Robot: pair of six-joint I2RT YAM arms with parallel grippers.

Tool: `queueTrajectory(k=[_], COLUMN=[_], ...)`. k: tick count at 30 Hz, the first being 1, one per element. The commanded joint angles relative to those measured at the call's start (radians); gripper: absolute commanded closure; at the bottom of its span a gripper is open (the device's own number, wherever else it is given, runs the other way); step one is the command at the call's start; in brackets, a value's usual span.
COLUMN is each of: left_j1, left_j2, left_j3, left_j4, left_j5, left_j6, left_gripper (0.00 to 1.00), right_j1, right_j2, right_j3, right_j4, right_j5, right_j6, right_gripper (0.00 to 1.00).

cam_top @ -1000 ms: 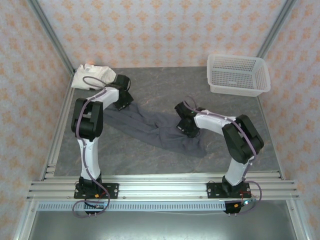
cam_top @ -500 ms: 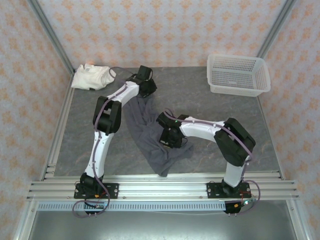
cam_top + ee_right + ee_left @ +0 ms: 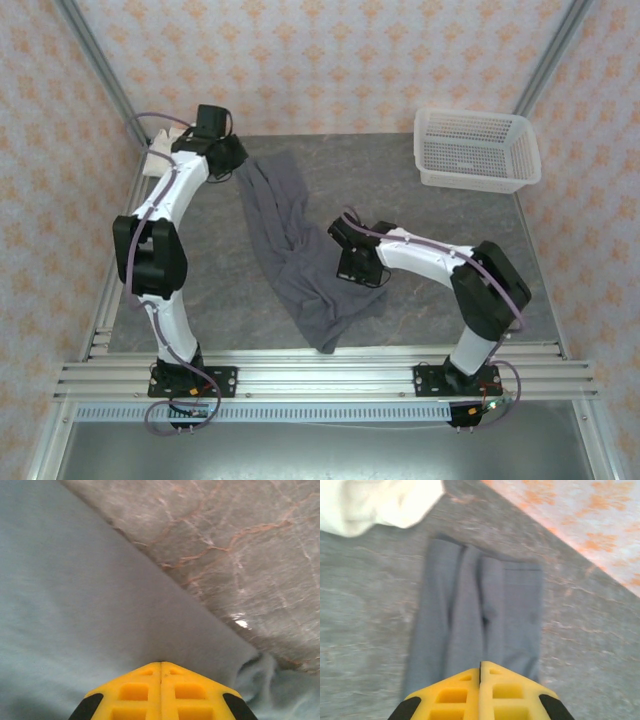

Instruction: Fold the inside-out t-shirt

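Observation:
The inside-out t-shirt [image 3: 290,250] is a dark grey bunched strip running from the back left toward the table's front edge. My left gripper [image 3: 238,165] is at its far end, near the back left corner, shut and empty above the fabric. In the left wrist view the yellow fingers [image 3: 480,662] are pressed together, and the t-shirt [image 3: 480,605] stretches away from them in long folds to a straight hem. My right gripper [image 3: 352,268] is shut and empty just above the shirt's right edge at mid-table. In the right wrist view its closed tips [image 3: 161,663] hover over the grey cloth [image 3: 75,605].
A cream-white garment [image 3: 156,160] [image 3: 370,500] lies in the back left corner, close beside my left wrist. A white plastic basket [image 3: 478,150] stands at the back right. Bare grey marbled tabletop [image 3: 450,230] lies right of the shirt. Metal rails [image 3: 330,380] line the near edge.
My left gripper swung from the back middle to the back left corner, rising clear of the shirt's far end. My right gripper shifted slightly right over the cloth.

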Motion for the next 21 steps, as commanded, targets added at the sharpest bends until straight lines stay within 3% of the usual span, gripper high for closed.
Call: queueTrajectory(k=[1, 11, 15, 18, 21], left_j1=[-0.023, -0.049, -0.07, -0.094, -0.134], left_j2=[0.095, 0.314, 0.407, 0.508, 0.592], left_j3=[-0.049, 0.041, 0.118, 0.236, 0.35], left_j4=[-0.107, -0.016, -0.016, -0.05, -0.044], left_j5=[0.035, 0.119, 0.127, 0.143, 0.163], left_j6=[0.093, 0.017, 0.008, 0.008, -0.01], left_gripper=[1.0, 1.0, 1.0, 1.0, 1.0], right_j1=[-0.005, -0.015, -0.013, -0.004, 0.018], right_j2=[0.018, 0.035, 0.009, -0.034, -0.055], right_j3=[-0.016, -0.083, -0.175, -0.281, -0.287], right_j4=[-0.037, -0.017, 0.046, 0.193, 0.251], right_j5=[0.039, -0.013, -0.111, -0.222, -0.243], right_j6=[-0.075, -0.008, 0.138, 0.294, 0.367], right_gripper=[1.0, 1.0, 1.0, 1.0, 1.0])
